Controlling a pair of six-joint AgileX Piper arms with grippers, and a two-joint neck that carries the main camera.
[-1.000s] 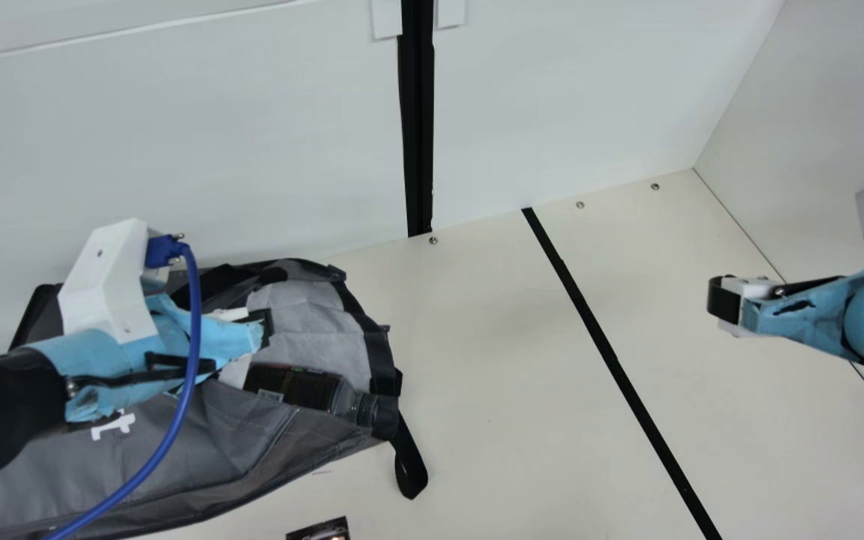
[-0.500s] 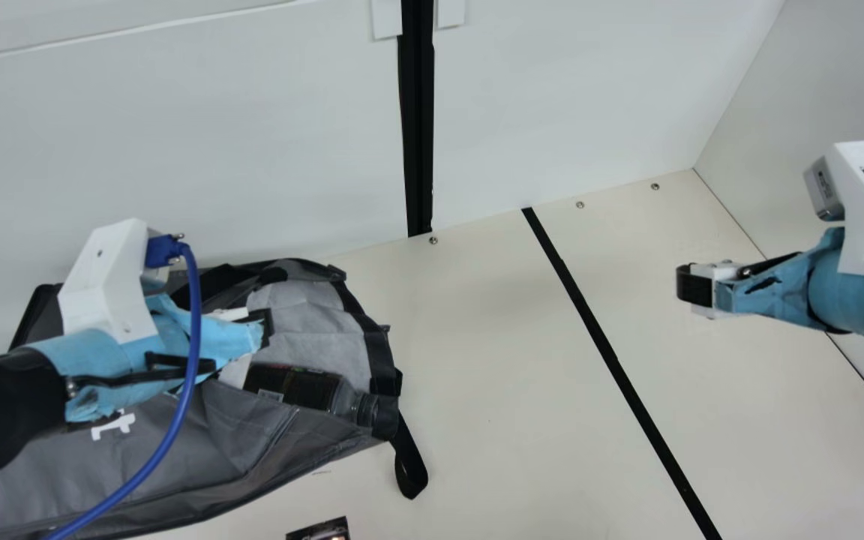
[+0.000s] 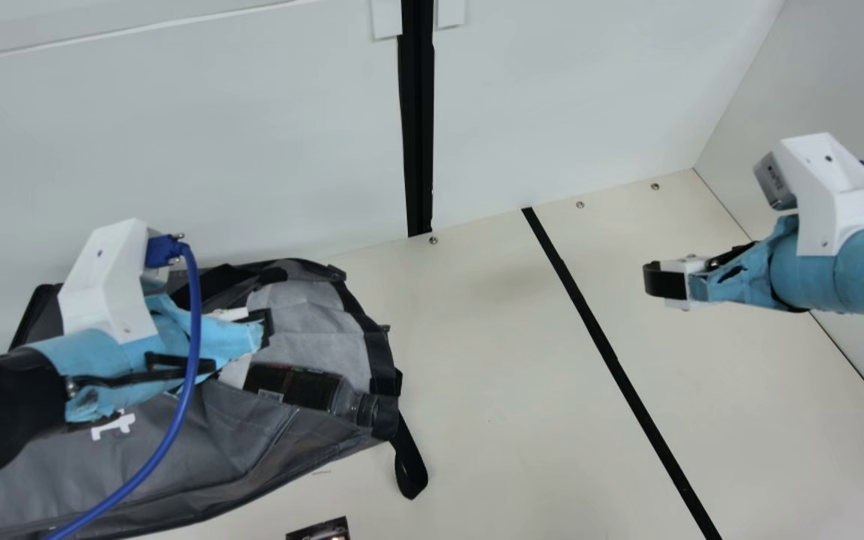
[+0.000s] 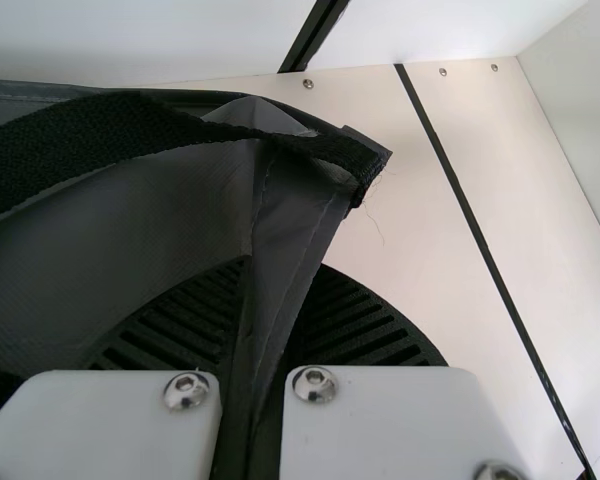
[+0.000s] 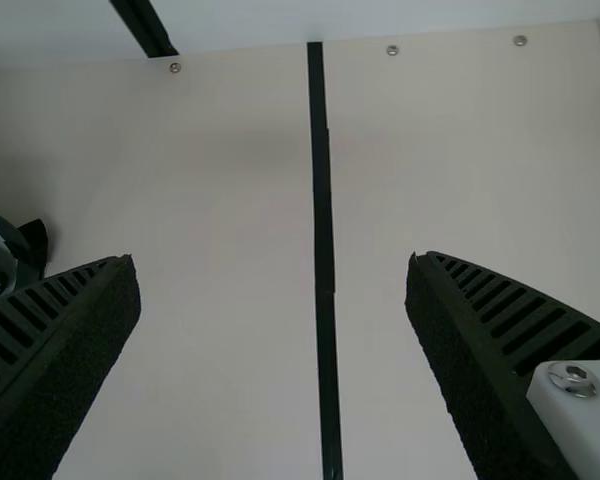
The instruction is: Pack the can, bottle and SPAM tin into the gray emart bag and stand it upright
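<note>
White lettering [image 3: 124, 423] on gray emart bag [image 3: 169, 435], partly hidden; print on bottle [image 3: 304, 388] too small to read.

The bag [image 3: 222, 442] looks like matt cloth, the bottle [image 3: 304, 388] smooth plastic.

The gray emart bag [image 3: 177, 442] lies at left, mouth toward the right, a bottle [image 3: 304, 388] inside and the left gripper [image 3: 264, 325] at its opening; the right gripper [image 3: 661, 281] hangs over the table [image 3: 492, 375] at right.
</note>
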